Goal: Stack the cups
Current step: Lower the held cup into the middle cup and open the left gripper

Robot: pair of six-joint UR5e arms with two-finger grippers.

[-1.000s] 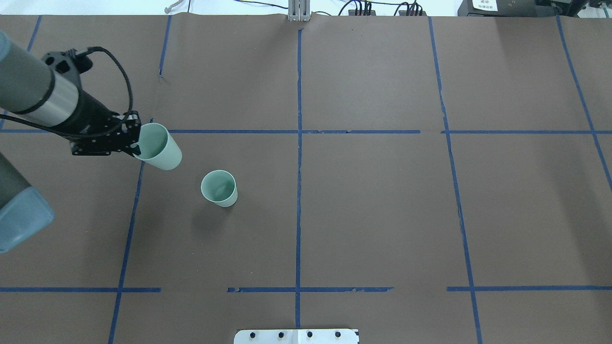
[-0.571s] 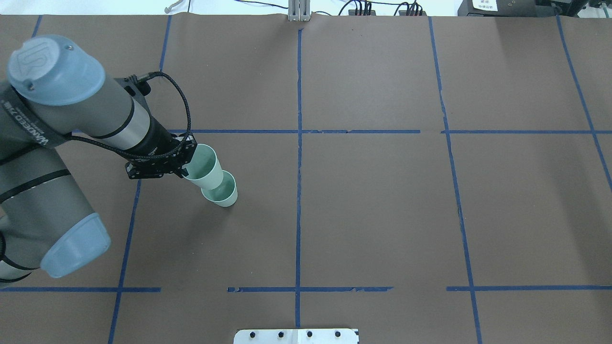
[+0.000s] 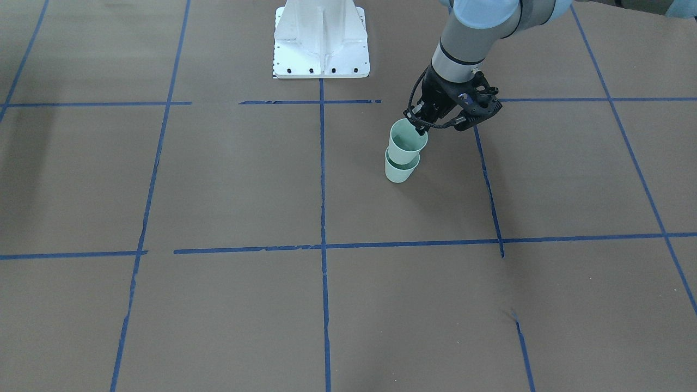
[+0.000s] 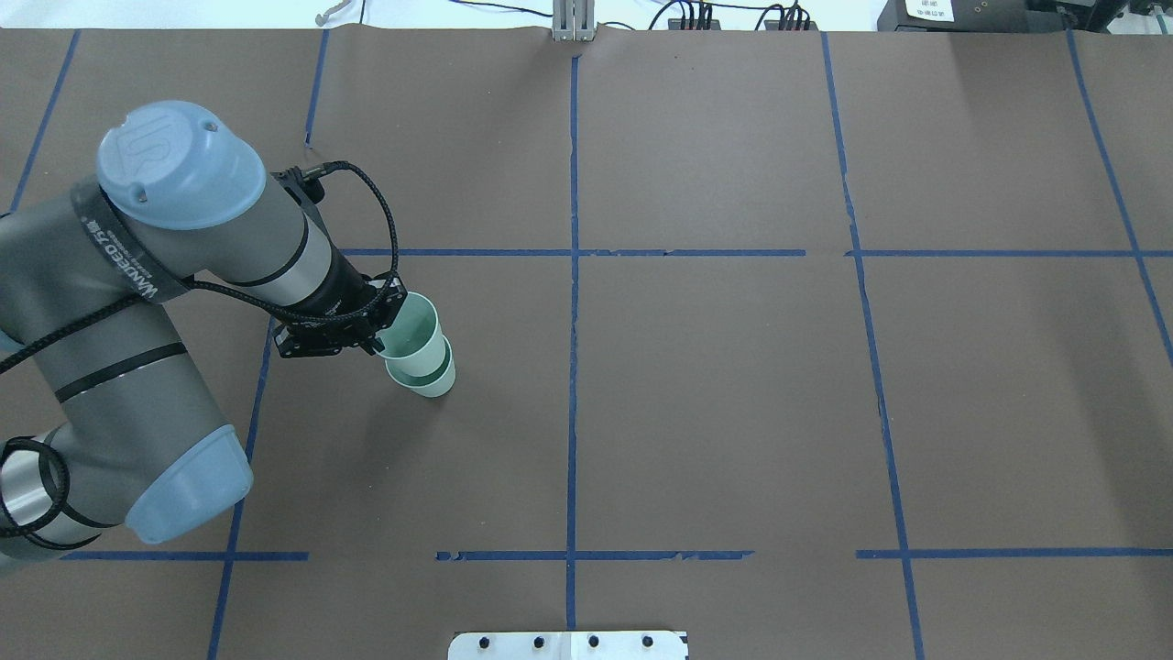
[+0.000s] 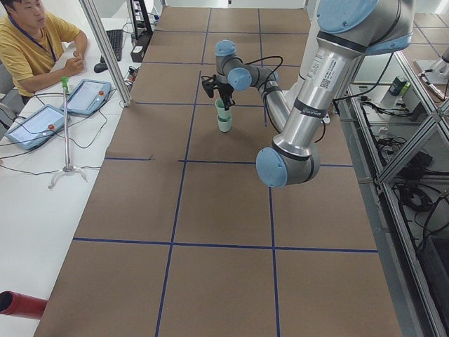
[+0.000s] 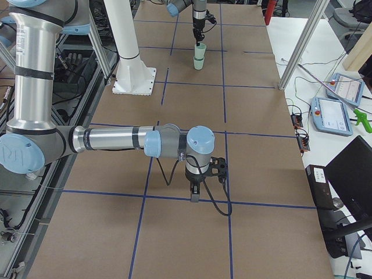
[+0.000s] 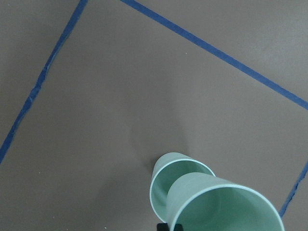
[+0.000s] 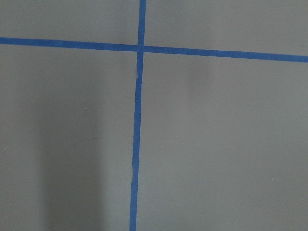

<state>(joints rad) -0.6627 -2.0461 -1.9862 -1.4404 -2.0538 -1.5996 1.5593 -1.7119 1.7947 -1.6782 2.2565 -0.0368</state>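
Overhead view, clock read from the central blue tape cross [image 4: 573, 253]: both cups sit at about 8 o'clock on the brown table [image 4: 733, 412].

Lower cup [image 4: 435, 383] stands upright on the table, mouth up. Upper cup [image 4: 414, 335] has its base inside the lower cup's mouth, with most of its wall showing above the lower rim.

Left gripper [image 4: 380, 341] is on the upper cup's rim at the cup's 9 o'clock. The jaws pinch that rim; a dark fingertip [image 7: 169, 226] shows at the cup's edge in the left wrist view.

Right gripper [image 6: 195, 197] hangs point-down over a tape line, well apart from the cups. Jaw state: cannot tell.
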